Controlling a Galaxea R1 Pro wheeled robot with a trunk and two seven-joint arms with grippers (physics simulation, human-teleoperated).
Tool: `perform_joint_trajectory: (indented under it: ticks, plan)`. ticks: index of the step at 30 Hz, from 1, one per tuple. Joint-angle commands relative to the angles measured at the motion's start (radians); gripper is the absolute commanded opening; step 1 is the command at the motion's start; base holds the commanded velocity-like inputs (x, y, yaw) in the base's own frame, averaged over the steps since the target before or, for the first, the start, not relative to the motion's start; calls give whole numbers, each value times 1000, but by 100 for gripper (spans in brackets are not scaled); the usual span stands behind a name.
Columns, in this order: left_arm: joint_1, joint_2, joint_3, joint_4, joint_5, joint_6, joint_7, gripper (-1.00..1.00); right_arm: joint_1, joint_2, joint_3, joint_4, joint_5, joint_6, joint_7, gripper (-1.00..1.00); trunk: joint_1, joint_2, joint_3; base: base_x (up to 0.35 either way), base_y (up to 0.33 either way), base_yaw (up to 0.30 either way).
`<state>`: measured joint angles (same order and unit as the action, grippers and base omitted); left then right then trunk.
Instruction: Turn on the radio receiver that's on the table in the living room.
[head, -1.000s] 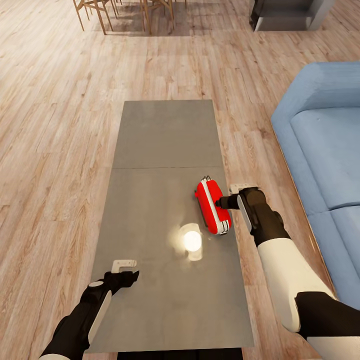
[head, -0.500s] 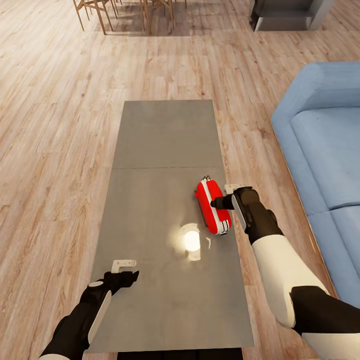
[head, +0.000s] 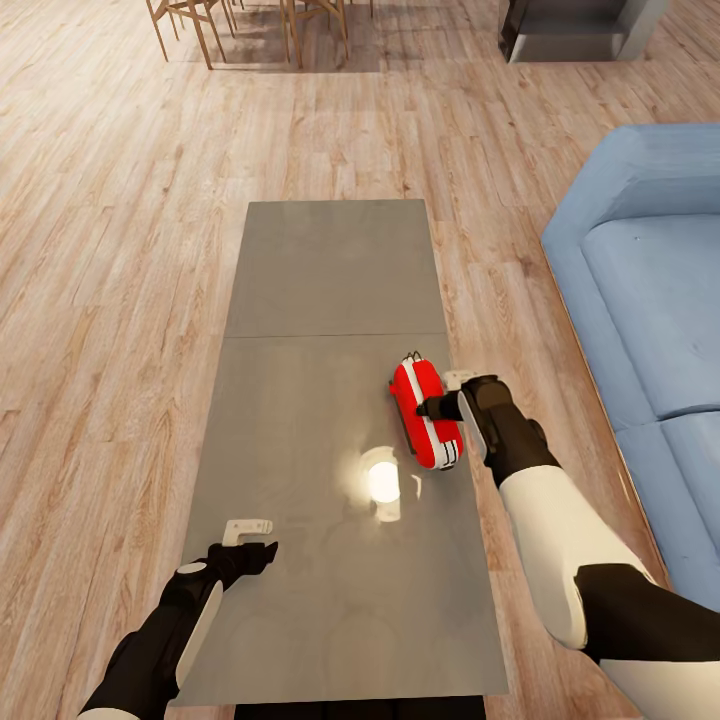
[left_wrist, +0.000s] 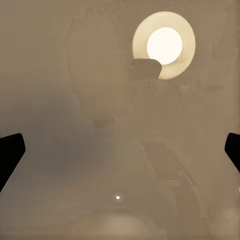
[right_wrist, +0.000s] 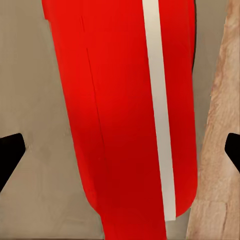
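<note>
Right end effector (head: 438, 406), its fingers spread wide with nothing gripped, is above the radio receiver (head: 426, 414) lying near the grey worktop's (head: 330, 270) right edge, while the left end effector (head: 250, 540) hovers open.

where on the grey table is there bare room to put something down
The table is bare across its far half beyond the seam, and along its left side ahead of the left gripper. It is crowded by the right edge, where the radio receiver lies below the right gripper.

radio receiver (head: 426, 415) on table (head: 330, 270) | right end effector (head: 432, 407) above it | left end effector (head: 247, 535) over table
</note>
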<state>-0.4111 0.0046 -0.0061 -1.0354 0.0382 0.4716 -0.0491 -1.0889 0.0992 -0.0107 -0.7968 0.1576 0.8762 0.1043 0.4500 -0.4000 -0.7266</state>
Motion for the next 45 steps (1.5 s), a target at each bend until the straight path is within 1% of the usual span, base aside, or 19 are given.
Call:
perform_joint_trajectory:
  ticks: [1, 4, 5, 6, 7, 13, 20, 45]
  plan:
    - [0, 0, 0, 0, 0, 0, 0, 100, 0, 2, 0, 3, 1, 0, 0, 100, 0, 0, 0, 0, 0, 0]
    - [0, 0, 0, 0, -1, 0, 0, 100, 0, 9, 1, 20, 3, -11, 0, 100, 0, 0, 0, 0, 0, 0]
    - [0, 0, 0, 0, -1, -1, 0, 100, -1, 10, 1, 31, 4, -25, 0, 100, 0, 0, 0, 0, 0, 0]
    - [0, 0, 0, 0, -1, -1, 0, 100, -6, 12, 1, 65, 5, -53, 0, 100, 0, 0, 0, 0, 0, 0]
    - [0, 0, 0, 0, -1, -1, 0, 100, -15, 13, 1, 84, 5, -61, 0, 100, 0, 0, 0, 0, 0, 0]
    - [0, 0, 0, 0, 0, -1, 0, 100, -40, 13, 2, 142, 5, -92, 0, 100, 0, 0, 0, 0, 0, 0]
    - [0, 0, 0, 0, 0, -1, 0, 100, -45, 12, 2, 156, 5, -101, 0, 100, 0, 0, 0, 0, 0, 0]
    - [0, -1, 0, 0, 0, -2, 0, 100, -46, 2, 3, 162, 8, -129, 0, 100, 0, 0, 0, 0, 0, 0]
